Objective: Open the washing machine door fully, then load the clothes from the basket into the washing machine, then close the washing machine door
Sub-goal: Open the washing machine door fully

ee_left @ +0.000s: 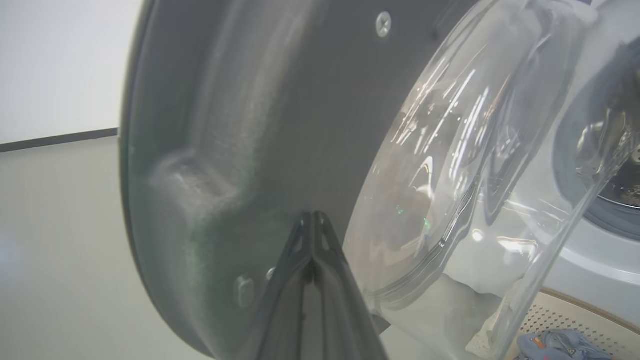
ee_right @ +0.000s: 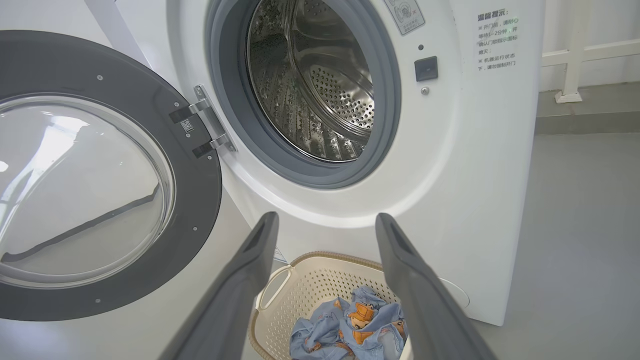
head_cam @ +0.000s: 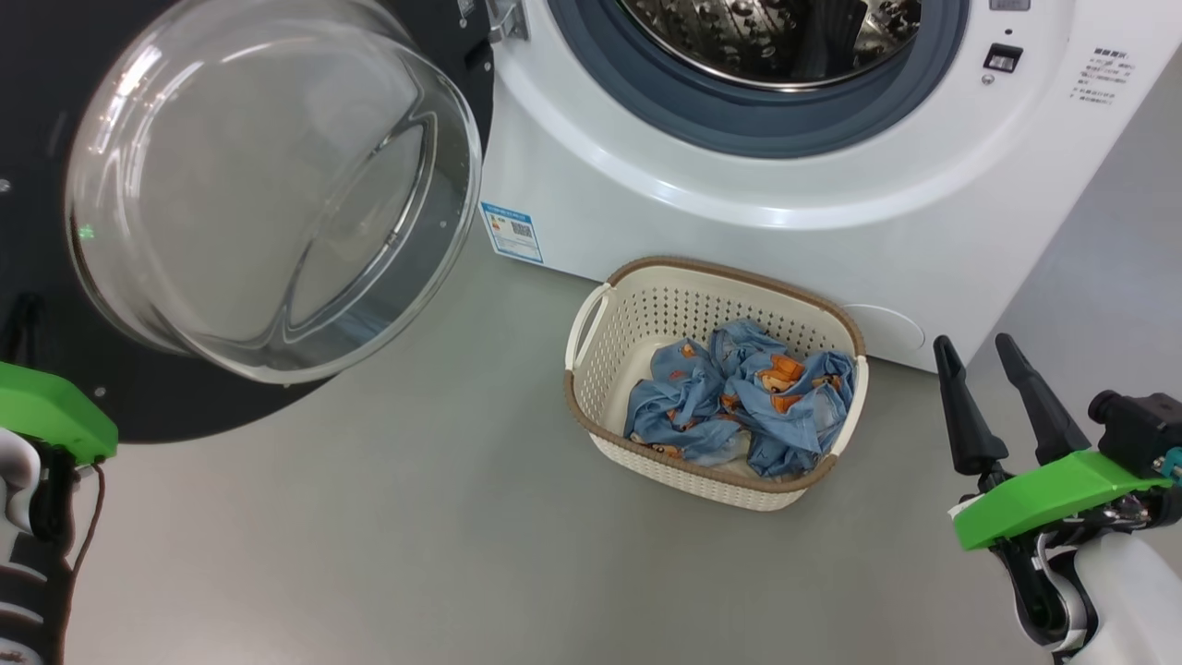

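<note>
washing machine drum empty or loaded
Empty, as far as it shows: bare steel drum beside the open door; the clothes lie in the basket.

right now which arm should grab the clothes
Right. The right gripper is open and near the basket holding the clothes; the left gripper is shut, over by the washing machine door.

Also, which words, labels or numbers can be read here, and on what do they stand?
"温馨提示:" heads the notice on the machine; its smaller lines are too blurred.
The blue sticker on the machine: print too small.
The grey sticker beside the notice: too blurred.
The tag on the door: too small.
</note>
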Robot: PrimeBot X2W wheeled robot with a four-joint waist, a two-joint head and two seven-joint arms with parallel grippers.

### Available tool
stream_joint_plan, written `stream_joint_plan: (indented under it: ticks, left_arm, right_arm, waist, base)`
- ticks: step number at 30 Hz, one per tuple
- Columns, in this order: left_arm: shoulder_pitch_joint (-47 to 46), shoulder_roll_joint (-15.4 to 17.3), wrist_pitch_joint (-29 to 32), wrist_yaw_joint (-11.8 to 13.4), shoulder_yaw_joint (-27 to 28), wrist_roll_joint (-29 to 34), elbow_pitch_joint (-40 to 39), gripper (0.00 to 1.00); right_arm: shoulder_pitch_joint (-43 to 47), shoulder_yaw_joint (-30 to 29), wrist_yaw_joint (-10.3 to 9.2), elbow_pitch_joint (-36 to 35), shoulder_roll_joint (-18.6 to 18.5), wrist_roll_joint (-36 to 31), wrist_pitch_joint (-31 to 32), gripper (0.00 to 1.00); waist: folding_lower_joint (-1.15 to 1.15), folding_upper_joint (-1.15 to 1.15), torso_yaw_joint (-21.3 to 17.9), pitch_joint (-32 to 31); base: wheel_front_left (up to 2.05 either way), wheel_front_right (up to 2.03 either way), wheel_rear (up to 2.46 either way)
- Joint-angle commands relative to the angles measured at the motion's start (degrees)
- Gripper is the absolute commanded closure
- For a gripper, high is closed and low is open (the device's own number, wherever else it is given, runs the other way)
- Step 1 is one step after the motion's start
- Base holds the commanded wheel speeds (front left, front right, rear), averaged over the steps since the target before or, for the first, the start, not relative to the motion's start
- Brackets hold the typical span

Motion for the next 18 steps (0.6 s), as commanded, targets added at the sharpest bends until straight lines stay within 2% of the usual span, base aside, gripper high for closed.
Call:
stream_joint_plan:
  ticks: [1,2,4,5,7,8,14,18]
  left_arm:
    - [-0.08,3.59,-0.81,-0.36,1.07,-0.09,-1.45,1.0]
    - [0.26,3.55,-0.87,-0.58,1.07,-0.2,-1.76,0.96]
    - [1.0,3.55,-0.95,-0.97,1.29,-0.57,-2.5,0.67]
    - [1.42,3.53,-0.98,-1.15,1.44,-0.8,-3.0,0.6]
    - [2.41,3.35,-1.02,-1.46,1.65,-1.15,-4.37,0.09]
    - [3.04,3.29,-1.03,-1.59,1.86,-1.32,-5.4,0.0]
    - [8.17,2.22,-1.05,-2.03,2.81,-1.61,-13.62,0.0]
    - [13.52,0.66,-1.05,-2.13,3.58,-1.17,-22.19,0.0]
  right_arm:
    - [0.85,0.81,0.33,-1.1,-0.17,-0.18,-0.7,0.0]
    - [0.93,0.82,0.33,-1.13,-0.12,-0.15,-0.7,0.0]
    - [1.13,0.88,0.33,-1.16,-0.01,-0.06,-0.7,0.0]
    - [1.21,0.97,0.33,-1.15,0.04,0.0,-0.7,0.0]
    - [1.46,0.87,0.33,-1.19,0.1,0.06,-0.7,0.0]
    - [1.59,0.87,0.33,-1.22,0.15,0.1,-0.7,0.0]
    - [2.24,0.81,0.33,-1.52,0.05,0.12,-0.7,0.0]
    - [2.93,0.92,0.33,-1.82,-0.17,-0.03,-0.7,0.0]
  waist:
    - [0.0,0.0,0.09,-0.81]
    - [0.0,0.0,0.04,-1.08]
    - [0.0,0.0,-0.17,-1.64]
    - [0.0,0.0,-0.34,-1.95]
    - [0.0,0.0,-0.59,-2.37]
    - [0.0,0.0,-0.78,-2.6]
    - [0.0,0.0,-2.17,-4.0]
    - [0.0,0.0,-3.94,-5.58]
  base:
    - [0.0,0.0,0.0]
    - [0.0,0.0,0.0]
    - [0.0,0.0,0.0]
    - [0.0,0.0,0.0]
    - [0.0,0.0,0.0]
    - [0.0,0.0,0.0]
    - [0.0,0.0,0.0]
    - [0.0,0.0,0.0]
